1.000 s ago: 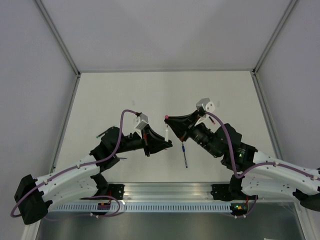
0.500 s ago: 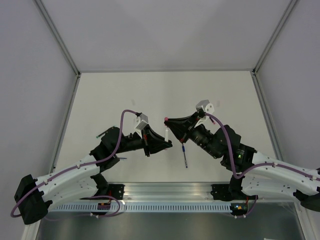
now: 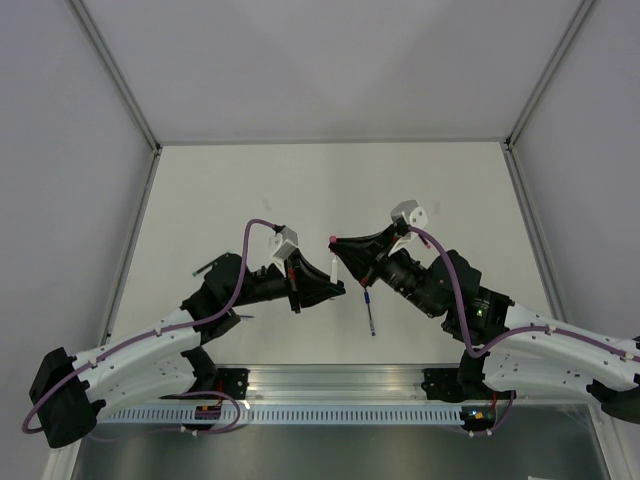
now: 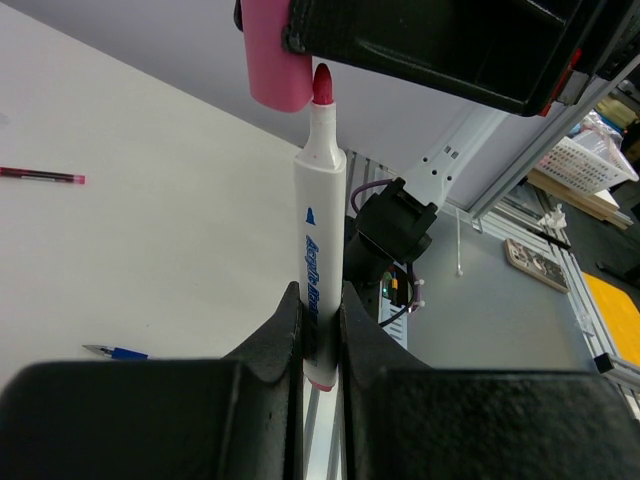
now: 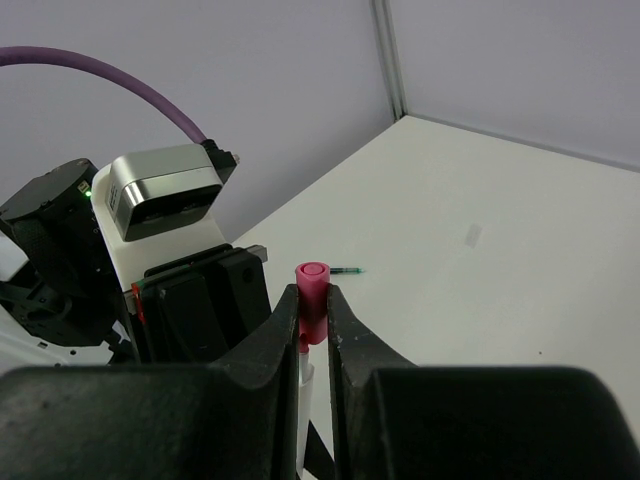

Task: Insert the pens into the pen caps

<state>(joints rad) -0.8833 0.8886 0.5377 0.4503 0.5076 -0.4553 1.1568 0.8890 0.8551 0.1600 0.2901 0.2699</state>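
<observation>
White pen (image 4: 318,215) with blue lettering and a reddish tip — the cap (image 4: 277,58) is pink.

Wrist cameras sit close behind the left claw (image 4: 318,297) and right claw (image 5: 312,297); the overhead camera looks down from high behind both. Wrist views share the pink plastic cap (image 4: 277,60) and, seemingly, the white reddish-tipped marker pen (image 4: 318,230) between the claws.

a white table (image 3: 330,180) fills the middle, with grey walls (image 3: 330,60) rising from nine round to three o'clock. a slotted cable duct (image 3: 340,412) runs along six o'clock. beyond the table edge, a white basket (image 4: 590,160) sits near three o'clock in the left wrist view.
</observation>
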